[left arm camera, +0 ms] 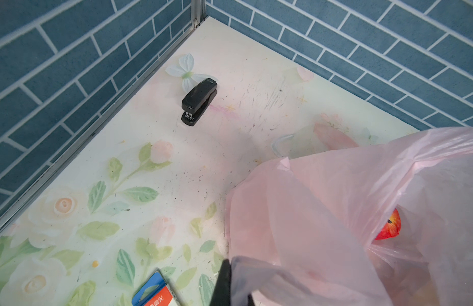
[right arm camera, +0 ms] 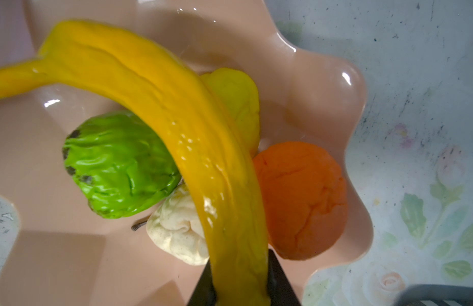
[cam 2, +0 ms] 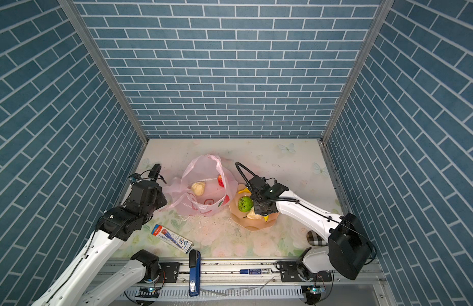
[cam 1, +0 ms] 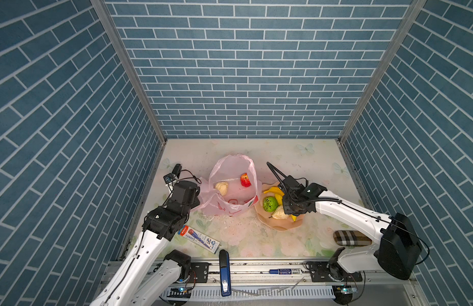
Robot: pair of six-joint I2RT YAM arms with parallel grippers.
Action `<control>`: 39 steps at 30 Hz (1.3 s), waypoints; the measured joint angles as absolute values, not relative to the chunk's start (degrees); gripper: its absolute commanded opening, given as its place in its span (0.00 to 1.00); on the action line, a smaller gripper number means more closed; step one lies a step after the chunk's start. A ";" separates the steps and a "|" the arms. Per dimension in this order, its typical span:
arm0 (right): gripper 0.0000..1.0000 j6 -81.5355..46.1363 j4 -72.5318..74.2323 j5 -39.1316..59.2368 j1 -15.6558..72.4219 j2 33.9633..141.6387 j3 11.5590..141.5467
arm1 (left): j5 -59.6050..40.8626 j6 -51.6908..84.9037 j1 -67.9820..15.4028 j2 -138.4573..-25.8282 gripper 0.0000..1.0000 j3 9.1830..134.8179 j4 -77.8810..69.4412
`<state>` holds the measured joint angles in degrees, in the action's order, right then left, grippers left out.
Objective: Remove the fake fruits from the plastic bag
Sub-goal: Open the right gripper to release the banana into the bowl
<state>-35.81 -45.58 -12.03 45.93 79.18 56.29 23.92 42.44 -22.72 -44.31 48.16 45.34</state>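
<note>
Clamped in the right claw (right arm camera: pixel 240 287), a glossy yellow banana (right arm camera: pixel 177 127) is held over a peach scalloped plate (right arm camera: pixel 322 87), where a crumpled green ball (right arm camera: pixel 118 164), an orange (right arm camera: pixel 301 201) and a wrinkled cream fruit (right arm camera: pixel 177 230) are gathered. Beside it on the desk (cam 1: pixel 296 164), a thin, crinkly pink bag (cam 1: pixel 222 169) is seen open, with a red fruit (cam 1: pixel 245 180) and a second cream fruit (cam 1: pixel 221 187) inside; its edge is pinched in the closed left claw (left arm camera: pixel 231 283).

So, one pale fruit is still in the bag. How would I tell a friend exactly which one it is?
Find the pink plastic bag standing open in the middle. Inside it, on the side toward the left arm, lies the cream fruit. It is pale and lumpy, unlike the red fruit across the bag, and its look-alike sits outside on the peach plate.
</note>
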 measured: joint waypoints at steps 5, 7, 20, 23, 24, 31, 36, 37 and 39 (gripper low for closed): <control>0.27 -36.05 -45.25 -12.16 46.06 80.01 56.29 | 23.94 42.44 -22.74 -44.38 0.01 48.14 45.32; 0.29 -36.18 -45.04 -12.23 46.11 80.29 56.29 | 23.92 42.44 -22.72 -44.42 0.01 48.14 45.32; 0.40 -36.23 -44.97 -12.21 46.15 81.23 56.29 | 23.92 42.44 -22.72 -44.64 0.01 47.88 45.19; 0.41 -36.23 -44.97 -12.21 46.15 81.23 56.29 | 23.92 42.44 -22.72 -44.64 0.01 47.88 45.17; 0.42 -36.25 -44.97 -12.21 46.13 81.23 56.29 | 23.92 42.44 -22.72 -44.62 0.01 47.86 45.17; 0.49 -36.27 -45.06 -12.23 46.24 81.10 56.29 | 23.92 42.44 -22.72 -44.62 0.02 47.86 45.15; 0.55 -36.23 -45.41 -12.23 46.24 80.23 56.29 | 23.86 42.44 -22.72 -44.64 0.01 47.86 45.10; 0.55 -36.23 -45.43 -12.21 46.24 79.83 56.29 | 23.83 42.44 -22.72 -44.64 0.02 47.86 45.10; 0.56 -36.18 -45.45 -12.23 46.24 78.89 56.34 | 23.70 42.41 -22.72 -44.64 0.02 47.86 45.08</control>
<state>-36.18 -45.45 -12.23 46.24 78.89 56.34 23.70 42.41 -22.72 -44.64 47.86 45.08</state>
